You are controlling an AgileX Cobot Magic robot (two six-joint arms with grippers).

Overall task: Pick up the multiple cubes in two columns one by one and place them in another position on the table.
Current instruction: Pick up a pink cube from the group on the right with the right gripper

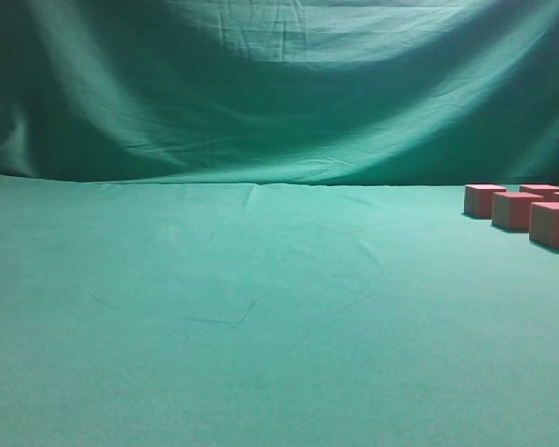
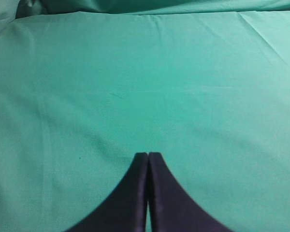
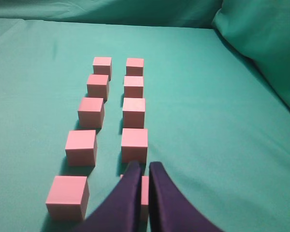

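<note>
Table (image 1: 261, 317): wide flat surface under slightly wrinkled green cloth; it fills the lower part of the exterior view, and both wrist views look down onto it.
Backdrop (image 1: 279, 84): draped green cloth hanging behind the far edge of the table, with heavy folds.
Cubes (image 3: 134, 112): small pink-topped blocks standing on the table in two straight columns that run from near to far in the right wrist view; each cube stands apart from its neighbours.
Left column: five cubes in plain sight, the nearest at the lower left of the right wrist view.
Right column: four cubes in plain sight, plus what looks like a fifth, mostly hidden behind the right gripper's fingers.
Cubes in the exterior view: only a few show, at the far right edge, cut off by the frame.
Left gripper (image 2: 148, 155): fingers pressed together tip to tip, holding nothing, above bare cloth with no cube near it.
Right gripper (image 3: 145, 166): fingers nearly together with only a thin slit between them, nothing gripped; the tips sit over the near end of the right column, just in front of the fourth cube.
</note>
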